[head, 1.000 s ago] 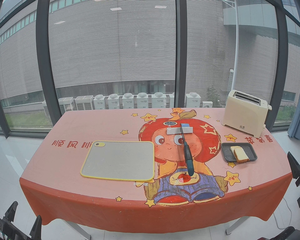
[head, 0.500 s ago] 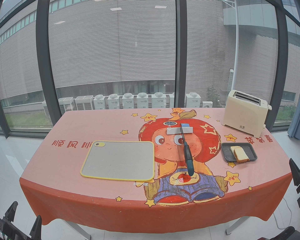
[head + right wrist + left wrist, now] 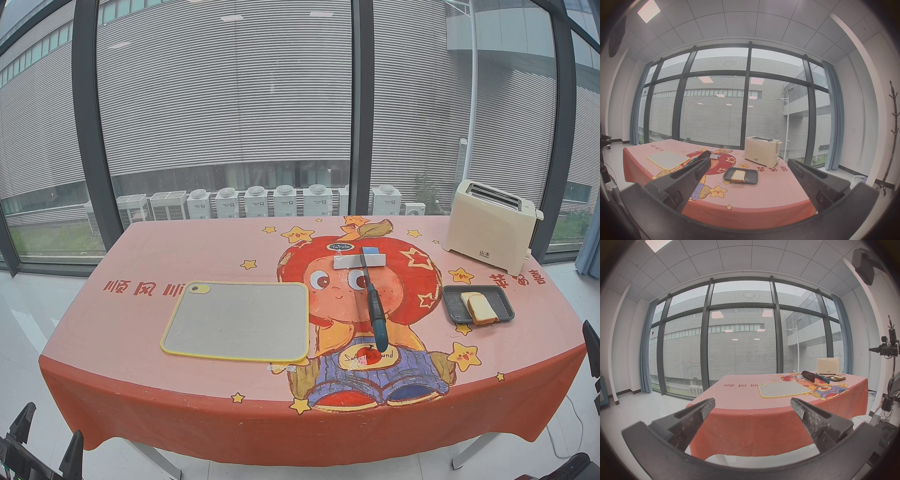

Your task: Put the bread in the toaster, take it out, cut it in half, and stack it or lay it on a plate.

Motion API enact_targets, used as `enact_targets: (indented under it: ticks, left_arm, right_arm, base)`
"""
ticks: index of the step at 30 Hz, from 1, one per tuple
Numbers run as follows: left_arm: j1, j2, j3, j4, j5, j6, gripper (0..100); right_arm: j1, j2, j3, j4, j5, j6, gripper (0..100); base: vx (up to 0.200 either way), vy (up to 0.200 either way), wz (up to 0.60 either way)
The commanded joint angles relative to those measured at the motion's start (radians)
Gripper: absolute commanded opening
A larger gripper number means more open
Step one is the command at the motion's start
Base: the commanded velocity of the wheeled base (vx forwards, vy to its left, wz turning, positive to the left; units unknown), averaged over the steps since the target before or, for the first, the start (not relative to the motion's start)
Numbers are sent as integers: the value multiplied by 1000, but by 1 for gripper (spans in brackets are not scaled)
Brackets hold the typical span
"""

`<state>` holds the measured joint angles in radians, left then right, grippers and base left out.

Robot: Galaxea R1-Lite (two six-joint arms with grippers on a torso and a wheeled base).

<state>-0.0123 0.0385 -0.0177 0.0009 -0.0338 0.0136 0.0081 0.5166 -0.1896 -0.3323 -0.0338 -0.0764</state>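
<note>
My left claw (image 3: pixel 752 404) and my right claw (image 3: pixel 749 162) sit short of the near edge of the orange cartoon-print bench (image 3: pixel 156 250), jaws apart, holding nothing.

On the bench:
- Near left: grey yellow-rimmed cutting board (image 3: pixel 237 320).
- Centre: teal-handled knife (image 3: pixel 375 306).
- Right: pale bread (image 3: pixel 481 308) in a dark rectangular tray (image 3: pixel 502 297).
- Far right: cream two-slot toaster (image 3: pixel 490 226).

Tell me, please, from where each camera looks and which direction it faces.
Left wrist view: low, off the near left corner of the table, facing across the cutting board; the open left gripper shows in front.
Right wrist view: low, off the near right corner, facing the tray with bread; the open right gripper shows in front.
Head view: high, looking forward and down on the table; gripper tips show at the edges.
Shared: all three show the toaster.
</note>
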Motion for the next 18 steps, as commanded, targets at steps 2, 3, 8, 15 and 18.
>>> enact_targets:
  ticks: [2,3,8,15,18]
  left_arm:
    - [2,1,18,-1,0,0,100]
    - [2,1,18,1,0,0,100]
    - [2,1,18,1,0,0,100]
    - [2,1,18,-1,0,0,100]
    - [2,1,18,1,0,0,100]
  right_arm:
    - [7,-12,2,-1,-1,-2,100]
    - [9,-13,4,-1,0,-2,100]
    - [9,-33,13,-1,0,-2,100]
    - [9,-49,25,-1,0,-2,100]
    - [9,-64,42,-1,0,-2,100]
  base:
    - [0,0,0]
    - [0,0,0]
    - [0,0,0]
    - [0,0,0]
    - [0,0,0]
